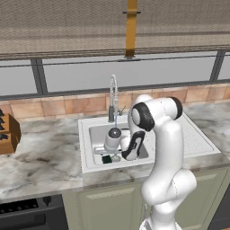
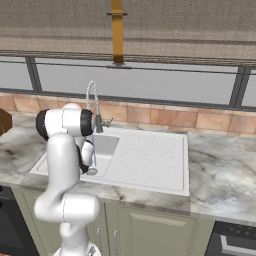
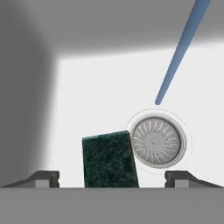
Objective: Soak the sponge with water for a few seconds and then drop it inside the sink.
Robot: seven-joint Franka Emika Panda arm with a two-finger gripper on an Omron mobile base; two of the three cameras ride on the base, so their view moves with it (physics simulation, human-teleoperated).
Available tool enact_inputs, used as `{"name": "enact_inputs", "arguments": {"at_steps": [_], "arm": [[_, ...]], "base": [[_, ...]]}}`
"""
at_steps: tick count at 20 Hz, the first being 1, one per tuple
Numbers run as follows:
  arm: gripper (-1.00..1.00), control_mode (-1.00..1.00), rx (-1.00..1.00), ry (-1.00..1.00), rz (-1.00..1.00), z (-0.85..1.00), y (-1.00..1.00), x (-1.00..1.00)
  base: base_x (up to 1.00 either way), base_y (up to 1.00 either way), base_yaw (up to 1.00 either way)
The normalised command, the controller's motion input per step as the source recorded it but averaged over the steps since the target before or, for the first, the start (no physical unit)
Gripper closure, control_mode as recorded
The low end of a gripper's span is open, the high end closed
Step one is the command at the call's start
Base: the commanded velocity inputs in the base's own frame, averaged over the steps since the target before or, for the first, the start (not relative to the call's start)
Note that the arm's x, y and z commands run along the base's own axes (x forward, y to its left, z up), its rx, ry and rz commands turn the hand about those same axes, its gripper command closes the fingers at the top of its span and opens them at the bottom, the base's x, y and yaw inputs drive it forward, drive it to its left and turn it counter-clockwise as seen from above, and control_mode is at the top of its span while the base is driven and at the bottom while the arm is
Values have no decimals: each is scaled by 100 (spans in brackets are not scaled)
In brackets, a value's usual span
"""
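Hand view: tool [image 3: 112,178] wide open, holding nothing; sponge [image 3: 109,158] in sink [image 3: 87,100] beside drain [image 3: 156,141]

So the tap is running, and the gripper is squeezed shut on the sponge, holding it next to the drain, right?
Not quite. The gripper is open: in the hand view its fingertips stand wide apart, clear of the sponge, which sits between them, green face up, beside the drain in the sink. The rest holds: the water is running.
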Motion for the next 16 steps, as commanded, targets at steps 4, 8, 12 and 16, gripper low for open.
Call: {"name": "enact_inputs", "arguments": {"at_steps": [4,8,12,16], "arm": [[-100,-100,0,0,0,36,0,0],[-100,-100,0,0,3,55,0,0],[-100,-100,0,0,2,63,0,0],[-100,-100,-1,0,3,46,19,0]], "base": [[0,0,0],[0,0,0],[0,0,0],[0,0,0]]}}
